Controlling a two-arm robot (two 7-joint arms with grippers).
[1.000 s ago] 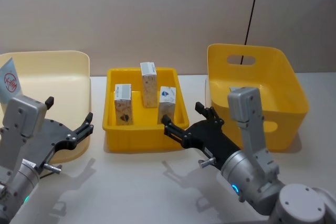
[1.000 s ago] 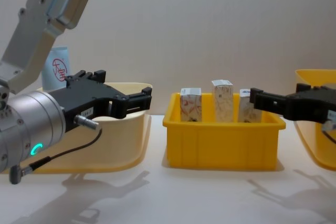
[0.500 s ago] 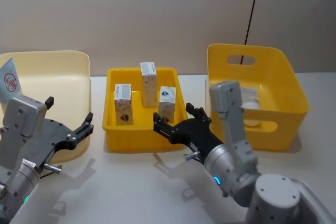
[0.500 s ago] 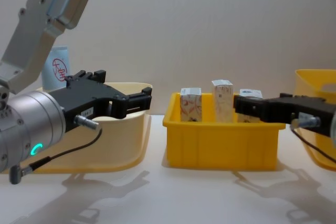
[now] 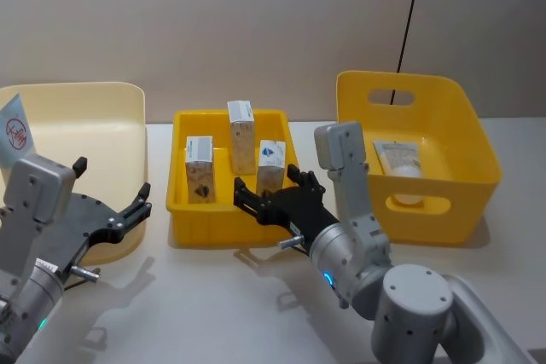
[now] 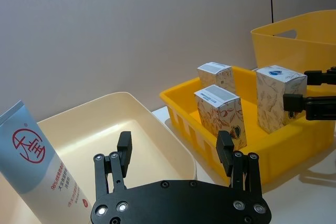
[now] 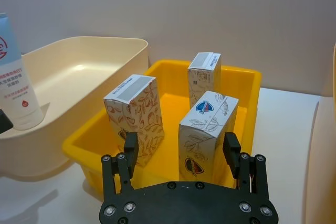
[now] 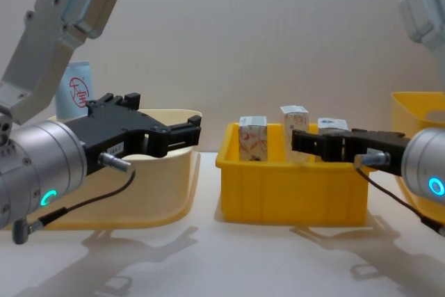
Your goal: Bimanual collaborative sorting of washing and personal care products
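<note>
Right tool (image 7: 181, 148) sits at the near wall of the yellow tray (image 7: 84, 136), fingers (image 7: 130, 145) spread wide. Framed in the gap stands the blue-badge carton (image 7: 207, 124), upright, with no pad visibly pressing it. Just beside it, along the tray's side wall, is the leaf-print carton (image 7: 134, 111) — and the third carton (image 7: 203, 76) stands by the far wall. Next to the tray is the cream bin (image 7: 89, 51), with a pale-blue tube (image 7: 13, 85) tilted at it, red circled mark showing. White table (image 7: 286, 124) lies underneath.
</note>
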